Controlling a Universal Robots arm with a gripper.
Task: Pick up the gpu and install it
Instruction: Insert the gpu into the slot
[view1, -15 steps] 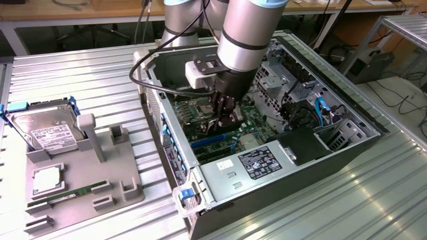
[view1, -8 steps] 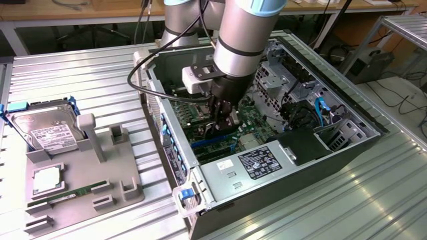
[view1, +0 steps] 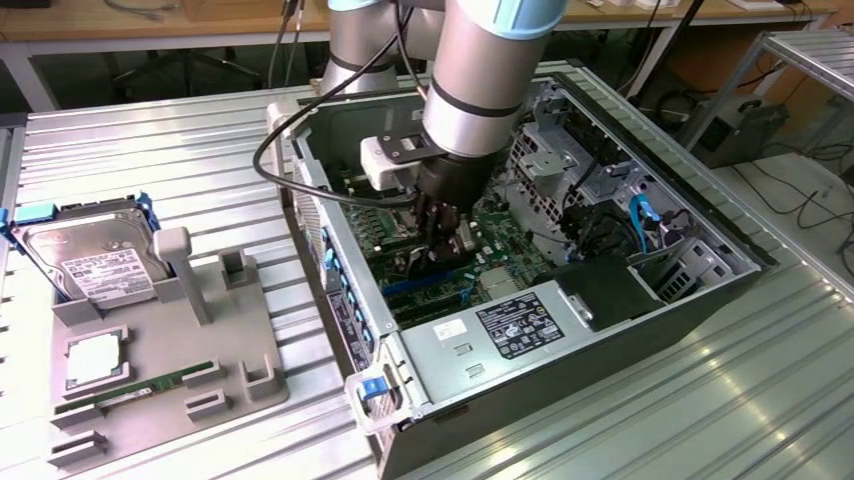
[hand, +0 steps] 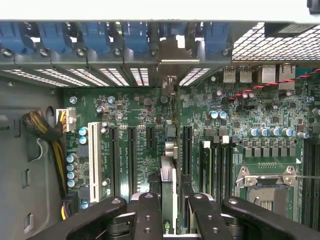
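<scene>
Reaching down into the open computer case, with the tool low over the green motherboard. Clamped between the black fingers: the gpu, held edge-on, standing upright above the row of expansion slots, its silver bracket up against the rear slot openings of the case. Lying on the grey holder on the metal desk, at the exterior view's left: a hard drive and a memory stick.
</scene>
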